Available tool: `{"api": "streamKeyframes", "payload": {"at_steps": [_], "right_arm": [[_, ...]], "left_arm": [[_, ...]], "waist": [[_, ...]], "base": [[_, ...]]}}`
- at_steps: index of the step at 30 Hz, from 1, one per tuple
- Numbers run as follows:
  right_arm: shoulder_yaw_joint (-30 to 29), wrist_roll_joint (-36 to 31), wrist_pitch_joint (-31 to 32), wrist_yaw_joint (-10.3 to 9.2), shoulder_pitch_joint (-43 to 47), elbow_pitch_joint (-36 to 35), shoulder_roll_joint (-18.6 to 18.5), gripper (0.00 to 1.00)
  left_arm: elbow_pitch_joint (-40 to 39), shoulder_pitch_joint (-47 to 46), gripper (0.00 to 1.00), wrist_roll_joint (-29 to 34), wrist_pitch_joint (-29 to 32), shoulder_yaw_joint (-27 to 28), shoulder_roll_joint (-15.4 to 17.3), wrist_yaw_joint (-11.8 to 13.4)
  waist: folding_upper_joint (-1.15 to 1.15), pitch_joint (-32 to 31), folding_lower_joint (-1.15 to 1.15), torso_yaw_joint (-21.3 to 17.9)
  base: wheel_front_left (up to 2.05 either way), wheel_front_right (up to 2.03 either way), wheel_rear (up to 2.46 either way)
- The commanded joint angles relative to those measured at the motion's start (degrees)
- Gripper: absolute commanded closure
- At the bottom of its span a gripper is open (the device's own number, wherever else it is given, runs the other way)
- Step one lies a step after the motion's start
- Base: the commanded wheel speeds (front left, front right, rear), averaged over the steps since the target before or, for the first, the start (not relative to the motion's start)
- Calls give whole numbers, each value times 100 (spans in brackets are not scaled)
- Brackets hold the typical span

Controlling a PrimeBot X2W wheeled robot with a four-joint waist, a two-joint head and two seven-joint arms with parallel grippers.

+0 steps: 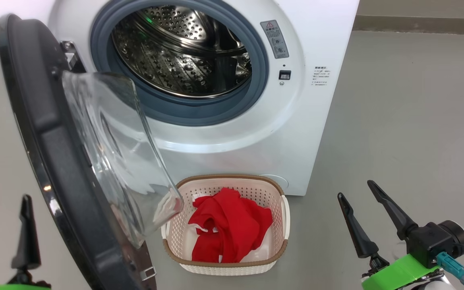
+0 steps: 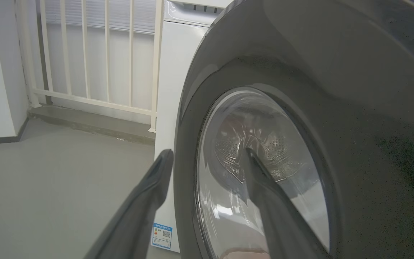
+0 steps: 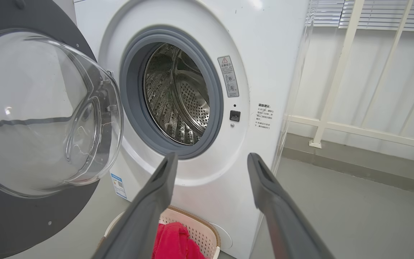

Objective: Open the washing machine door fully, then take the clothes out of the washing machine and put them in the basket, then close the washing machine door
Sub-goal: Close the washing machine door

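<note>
The washing machine (image 1: 296, 121) (image 3: 264, 64) stands with its steel drum (image 1: 183, 48) (image 3: 178, 97) bare inside. Its door (image 1: 46, 161) (image 2: 354, 108) (image 3: 31, 108) hangs swung out to the left, the glass bowl (image 1: 119, 161) facing the opening. The red clothes (image 1: 228, 227) (image 3: 174, 242) lie in the cream basket (image 1: 284, 217) (image 3: 207, 230) on the floor before the machine. My left gripper (image 1: 8, 203) (image 2: 207, 153) is open at the door's outer face, holding nothing. My right gripper (image 1: 357, 189) (image 3: 210, 158) is open to the right of the basket, holding nothing.
Grey floor (image 1: 409, 141) spreads to the right of the machine. A white railing (image 2: 95, 54) (image 3: 365, 72) runs along the wall behind it. The open door's lower edge (image 1: 143, 266) hangs close to the basket's left side.
</note>
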Motion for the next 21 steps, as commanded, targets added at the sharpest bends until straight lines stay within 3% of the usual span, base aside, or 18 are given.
{"api": "streamKeyframes", "payload": {"at_steps": [1, 7, 12, 21], "right_arm": [[109, 39, -37, 28, -70, -132, -41, 0], [114, 41, -37, 28, -103, -125, -35, 0], [102, 37, -37, 28, -125, -119, -33, 0], [80, 44, -37, 28, -120, -122, -10, 0]], "left_arm": [[-49, -95, 0, 180, -154, 149, 188, -6], [246, -62, 0, 719, -403, 134, -24, 35], [154, -34, 0, 1207, -410, 448, -316, 108], [168, 173, 0, 1744, -412, 597, -688, 30]], "waist": [[0, 5, 0, -12], [0, 48, 0, -35], [0, 61, 0, -46], [0, 37, 0, -53]], "base": [[0, 0, 0], [0, 0, 0], [0, 0, 0], [0, 0, 0]]}}
